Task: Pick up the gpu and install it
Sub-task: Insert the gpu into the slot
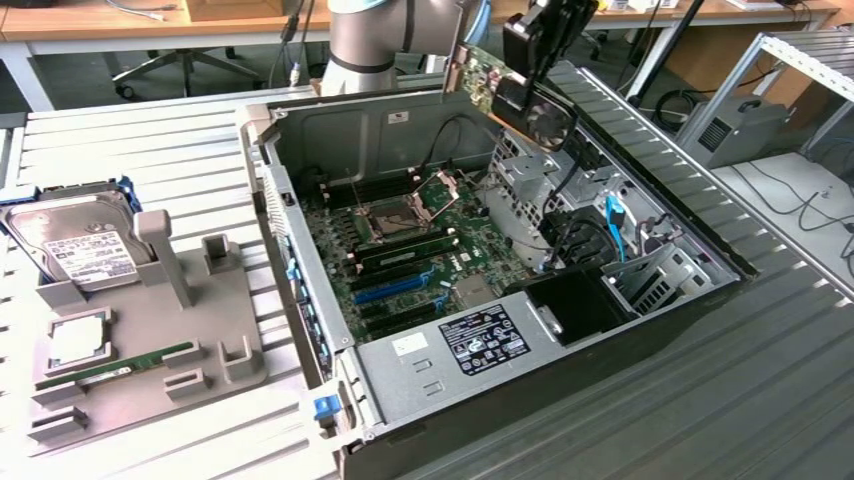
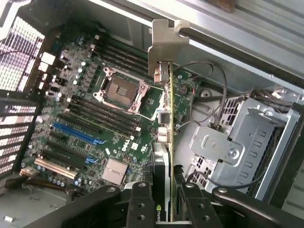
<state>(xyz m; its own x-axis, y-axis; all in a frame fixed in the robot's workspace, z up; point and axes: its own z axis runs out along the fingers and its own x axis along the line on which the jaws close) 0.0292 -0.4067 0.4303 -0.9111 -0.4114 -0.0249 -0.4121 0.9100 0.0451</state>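
Black flat expansion card with pale metal bracket, the gpu (image 1: 518, 95): held in the air over the far end of the open grey metal computer case (image 1: 400, 375). The grey robot arm (image 1: 363, 40) stands beyond the far wall. In the wrist view the card is edge-on above the green motherboard (image 2: 85, 118), bracket outermost. The black claw (image 2: 166, 197) is clamped near the middle of the card, one finger on each face.

The gpu (image 1: 511, 92) hangs, seemingly held, above the open computer case (image 1: 400, 375).
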